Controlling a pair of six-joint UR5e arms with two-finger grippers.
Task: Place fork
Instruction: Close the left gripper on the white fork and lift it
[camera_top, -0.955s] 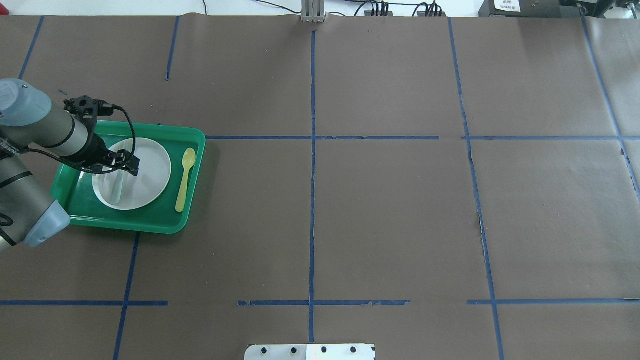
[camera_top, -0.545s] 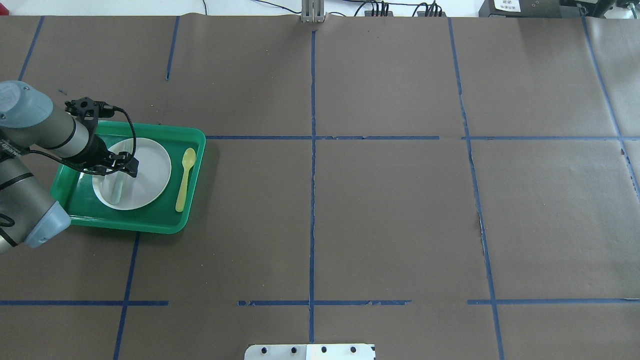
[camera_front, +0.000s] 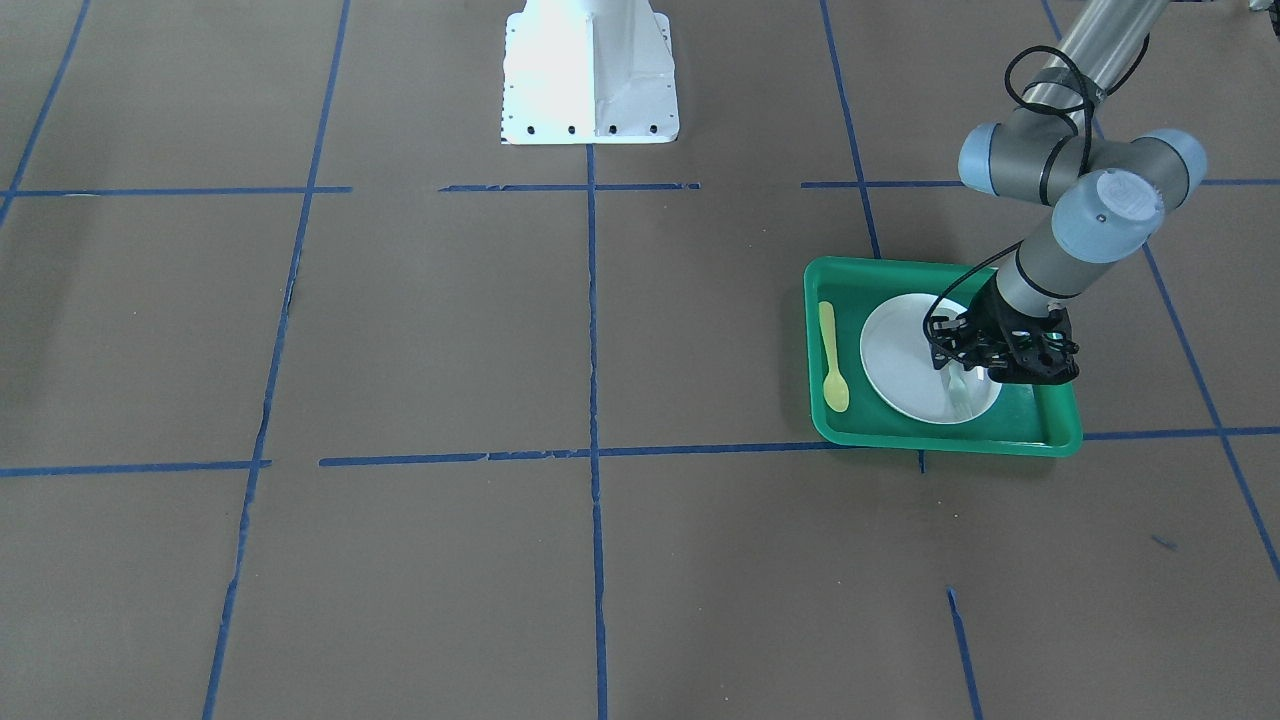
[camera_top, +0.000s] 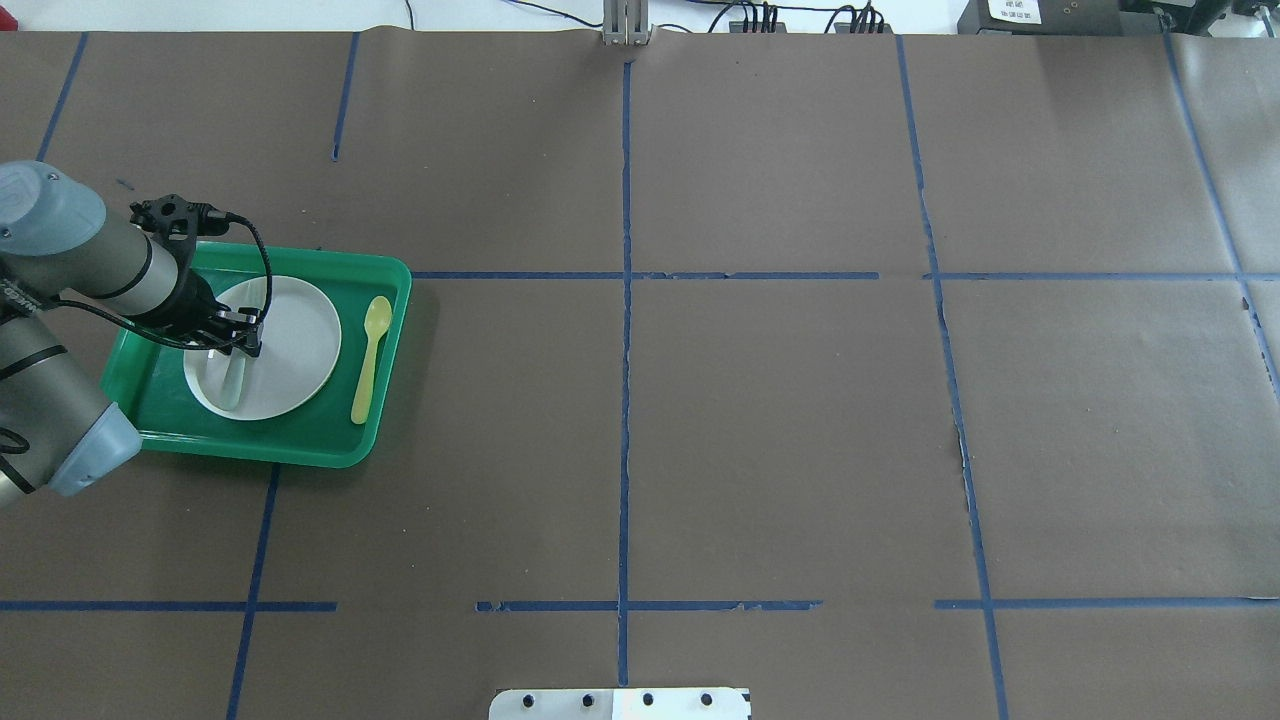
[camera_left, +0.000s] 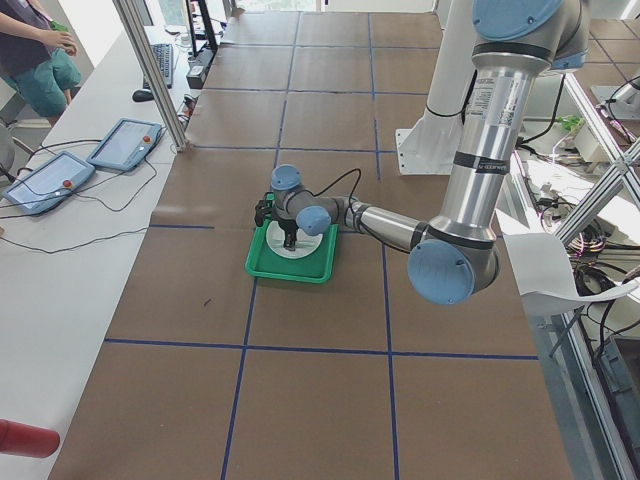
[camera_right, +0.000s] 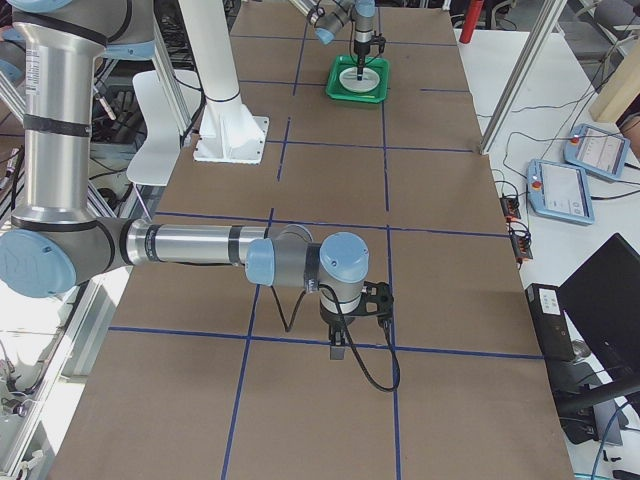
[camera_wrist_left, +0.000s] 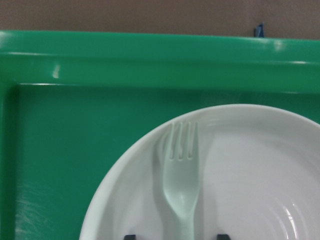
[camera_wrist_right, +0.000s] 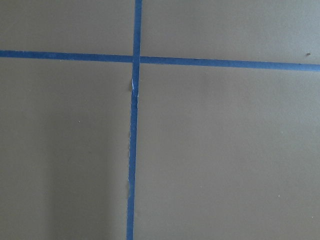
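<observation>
— Overhead exterior, from its left edge: what crowds the fork?

— The left arm (camera_top: 90, 265) reaches in over a green tray (camera_top: 300, 452). The left gripper (camera_top: 234, 345) hangs low above a round white plate (camera_top: 300, 340) and hides part of the fork (camera_top: 235, 385). The fork lies flat on the plate, on the side away from a yellow-green spoon (camera_top: 369, 360). The spoon rests on the tray floor just beside the plate.

— Is the gripper clamped on it?

— No. In the left wrist view two dark fingertips (camera_wrist_left: 223, 236) stand apart, one on each side of the handle, with bare plate between each tip and the fork. The tines point at the tray's raised wall and stop just short of the plate's rim.

— And to the right of the tray?

— Matt brown paper (camera_top: 760, 420) covers the table, crossed by blue tape lines (camera_top: 625, 400), some of them frayed.

— Surfaces?

— The tray is glossy plastic with rounded corners. The plate is smooth, with faint rings at its centre. The fork is pale grey-green, short and broad-necked.

— The right gripper (camera_right: 340, 345)?

— It hangs far off over a tape crossing, and whether it is spread or closed cannot be told.
</observation>
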